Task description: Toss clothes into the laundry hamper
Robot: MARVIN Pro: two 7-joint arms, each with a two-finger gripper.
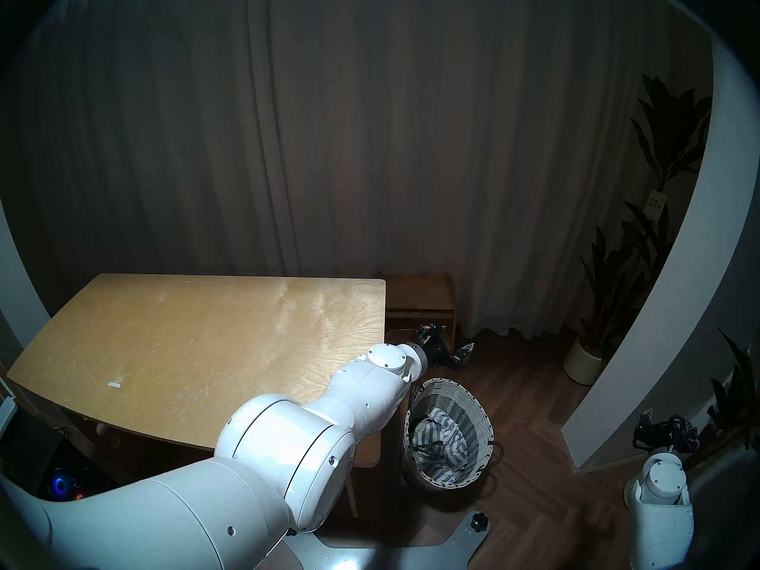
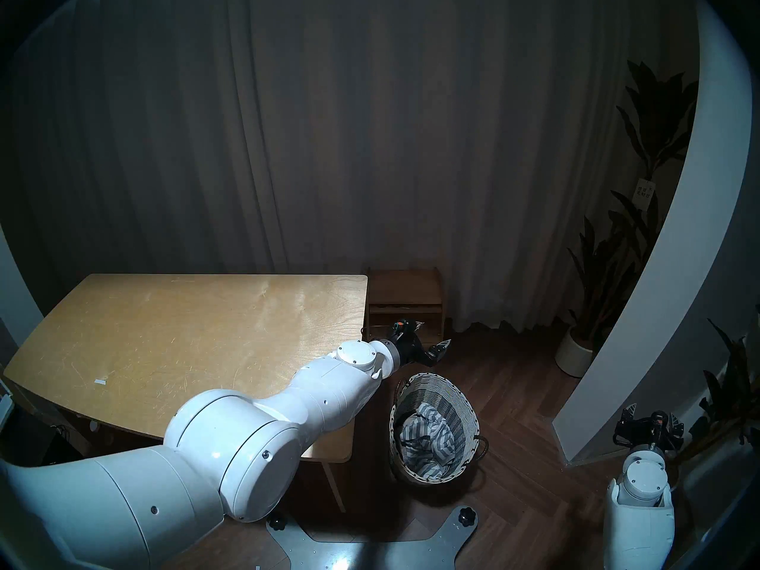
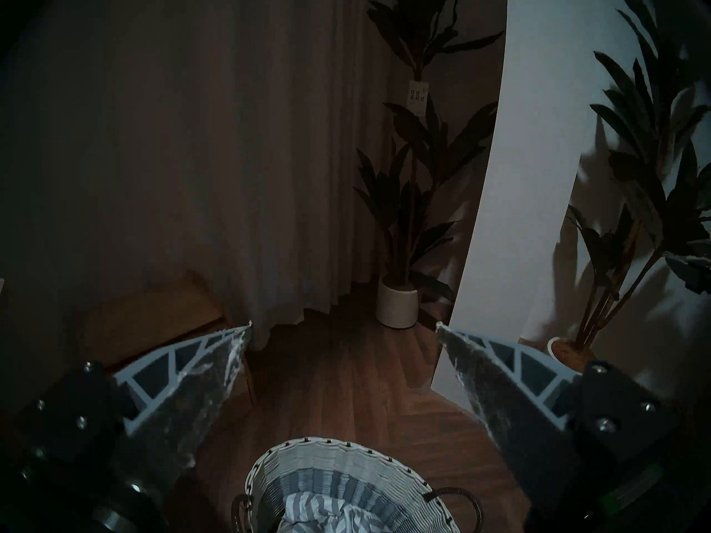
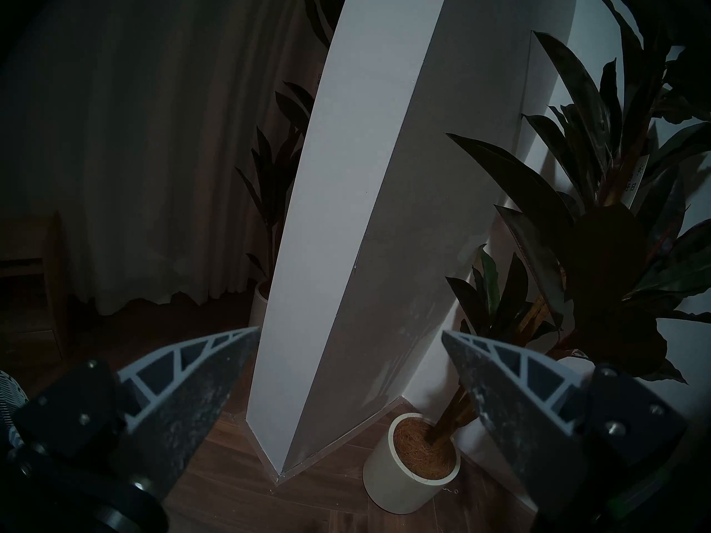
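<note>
1. Striped cloth (image 1: 440, 443) lies crumpled inside the hamper (image 1: 473, 408), which I take as my landmark; I see grey and white stripes on top, and the same folds show at the bottom edge of the left wrist view (image 3: 327, 515).
2. I cannot make out any other garment in the hamper; what sits under the striped cloth is hidden.
3. The hamper stands on the wooden floor (image 1: 530, 392), just beside the corner of the surface (image 1: 197, 343) and below its level.
4. My left gripper (image 3: 343, 326) hangs above and just beyond the hamper's far rim, with its fingers (image 3: 184, 397) spread wide and nothing between them; in the head view it shows as a dark shape (image 1: 446, 353) past the surface's corner.
5. My right gripper (image 4: 350, 334) is well apart from the hamper, off to its right, and faces the white wall corner (image 4: 346, 251). Its fingers (image 4: 192, 397) are also spread wide and empty.
6. A small wooden shelf (image 1: 419, 302) stands behind the hamper against the curtain (image 1: 370, 125).
7. A potted plant (image 1: 584, 359) stands beyond the hamper on its right, near the wall, and a second one (image 4: 415, 467) is just to the right of my right gripper.
</note>
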